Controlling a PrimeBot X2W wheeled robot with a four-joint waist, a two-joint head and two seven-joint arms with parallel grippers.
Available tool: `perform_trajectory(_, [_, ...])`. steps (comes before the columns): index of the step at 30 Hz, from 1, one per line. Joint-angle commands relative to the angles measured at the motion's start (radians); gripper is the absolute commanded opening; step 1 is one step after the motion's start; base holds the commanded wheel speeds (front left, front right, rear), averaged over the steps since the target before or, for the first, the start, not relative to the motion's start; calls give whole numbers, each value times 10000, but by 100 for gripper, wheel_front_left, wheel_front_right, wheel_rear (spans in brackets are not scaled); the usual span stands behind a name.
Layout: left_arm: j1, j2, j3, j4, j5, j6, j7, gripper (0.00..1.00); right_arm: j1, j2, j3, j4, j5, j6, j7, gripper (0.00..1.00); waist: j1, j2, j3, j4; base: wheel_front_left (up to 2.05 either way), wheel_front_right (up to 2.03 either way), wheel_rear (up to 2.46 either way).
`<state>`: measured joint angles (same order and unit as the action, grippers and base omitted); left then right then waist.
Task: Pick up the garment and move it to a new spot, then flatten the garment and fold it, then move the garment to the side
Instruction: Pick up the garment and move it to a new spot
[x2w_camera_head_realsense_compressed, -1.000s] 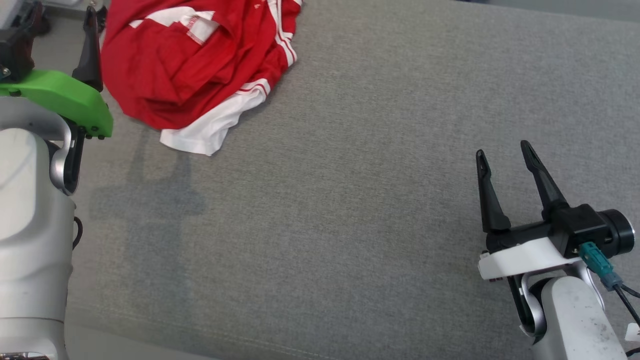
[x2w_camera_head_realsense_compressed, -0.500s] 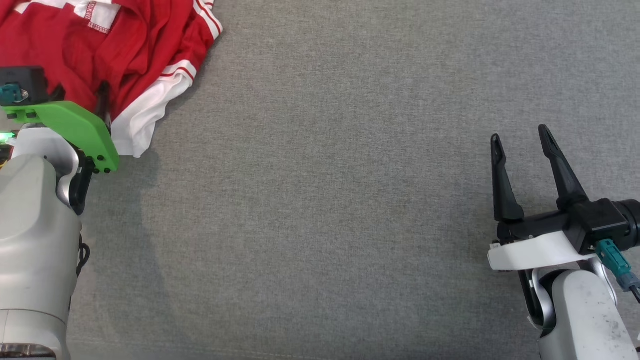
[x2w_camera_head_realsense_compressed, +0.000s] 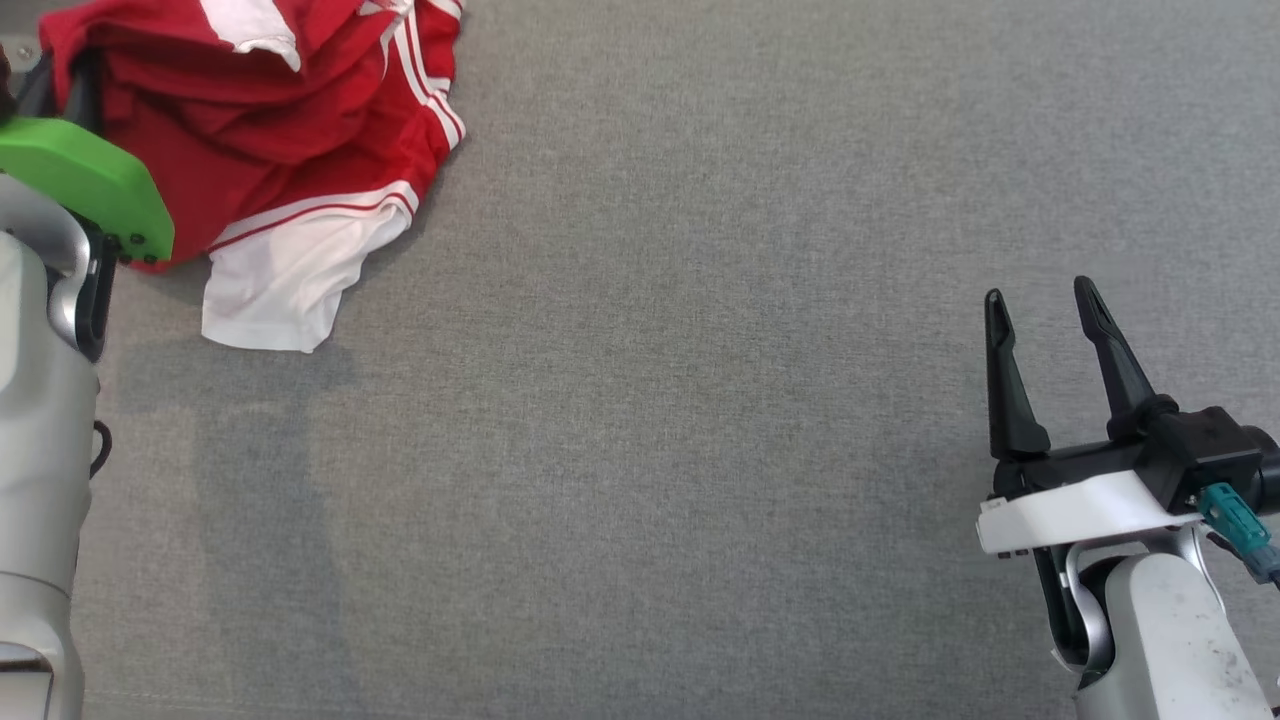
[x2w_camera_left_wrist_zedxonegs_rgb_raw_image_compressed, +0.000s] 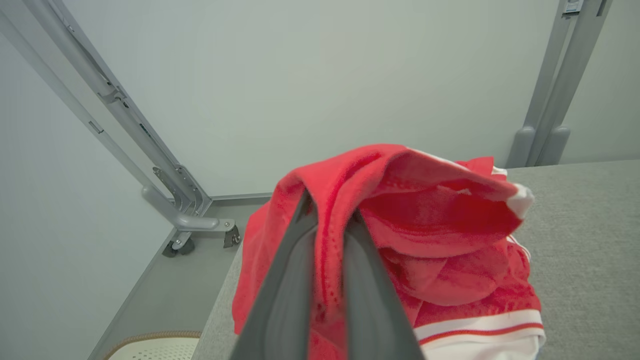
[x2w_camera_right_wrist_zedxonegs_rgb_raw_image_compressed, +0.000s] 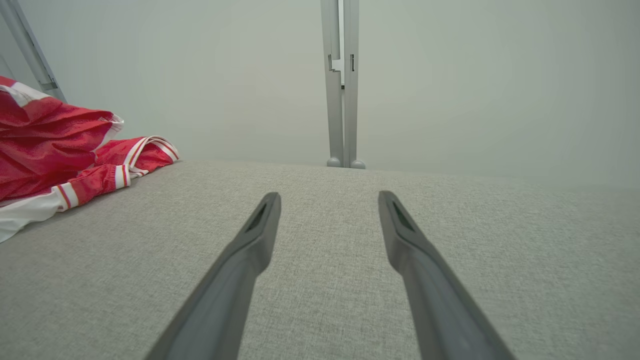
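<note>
Left fingers (x2w_camera_left_wrist_zedxonegs_rgb_raw_image_compressed: 282, 295) closed on a raised fold of garment (x2w_camera_left_wrist_zedxonegs_rgb_raw_image_compressed: 440, 225).
Right fingers (x2w_camera_head_realsense_compressed: 1008, 400) spread wide over counter (x2w_camera_head_realsense_compressed: 650, 400), well apart.

garment (x2w_camera_head_realsense_compressed: 280, 150): red, white double stripes, white hem panel | table (x2w_camera_head_realsense_compressed: 700, 400): plain grey weave | left gripper (x2w_camera_left_wrist_zedxonegs_rgb_raw_image_compressed: 327, 210): dark fingers (x2w_camera_left_wrist_zedxonegs_rgb_raw_image_compressed: 285, 300), green bracket (x2w_camera_head_realsense_compressed: 85, 180) | right gripper (x2w_camera_head_realsense_compressed: 1038, 290): black fingers (x2w_camera_head_realsense_compressed: 1010, 400), white bracket (x2w_camera_head_realsense_compressed: 1080, 512), teal connector (x2w_camera_head_realsense_compressed: 1235, 515) | wall (x2w_camera_right_wrist_zedxonegs_rgb_raw_image_compressed: 475, 75): pale grey-green
</note>
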<state>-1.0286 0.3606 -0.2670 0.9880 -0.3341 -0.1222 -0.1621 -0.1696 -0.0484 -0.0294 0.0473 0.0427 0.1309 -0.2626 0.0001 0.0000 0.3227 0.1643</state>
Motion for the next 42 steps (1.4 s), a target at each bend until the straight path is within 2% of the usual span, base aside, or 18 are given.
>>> perform_trajectory(1, [-237, 37, -119, -167, 166, 98, -191, 0, 159, -35, -63, 73, 126, -1, -35, 100, -1, 0, -1013, -215, 0, 0, 0])
perform_trajectory(6, [-686, -346, -561, -824, 464, 80, -350, 0, 424, -34, -252, 209, 522, -3, -35, 100, -1, 0, -1910, -654, 0, 0, 0])
perform_trajectory(11, [-901, -956, -937, -1428, 407, 26, -105, 0, 679, -34, -402, 324, 820, -3, -35, 100, -1, 0, -2446, -1441, 0, 0, 0])
perform_trajectory(17, [-776, -1916, -1081, -2140, 18, 24, -378, 0, 877, -28, -664, 350, 1027, -1, -35, 100, -1, 0, -2293, -2350, 0, 0, 0])
perform_trajectory(22, [184, -2816, -1747, -2697, -261, -22, -794, 0, 1031, -26, -904, 404, 1134, -1, -35, 100, -1, 0, -2009, -2806, 0, 0, 0])
perform_trajectory(26, [1533, -3065, -2603, -2988, -651, -44, -959, 0, 980, -28, -880, 448, 1213, -1, -35, 100, -1, 0, -1845, -2978, 0, 0, 0])
perform_trajectory(28, [2411, -3082, -3154, -3163, -1293, -32, -998, 0, 933, -28, -813, 465, 1251, -1, -35, 100, -1, 0, -1771, -3057, 0, 0, 0])
perform_trajectory(34, [4273, -3072, -4817, -3094, -2667, 616, -1028, 0, 823, -29, -735, 525, 1348, -1, -35, 100, -1, 0, -1589, -3055, 0, 0, 0])
perform_trajectory(39, [4836, -3076, -5469, -3049, -3131, 978, -1041, 0, 836, -29, -727, 577, 1292, -1, -35, 100, -1, 0, -1606, -2843, 0, 0, 0])
perform_trajectory(41, [4999, -3078, -5464, -3194, -3123, 1136, -1036, 37, 885, -29, -697, 607, 1245, -1, -35, 100, -1, 0, -1693, -2727, 0, 0, 0])
perform_trajectory(42, [5081, -3080, -5395, -3300, -3020, 1244, -1035, 71, 922, -31, -678, 626, 1231, -1, -35, 100, -1, 0, -1751, -2667, 0, 0, 0])
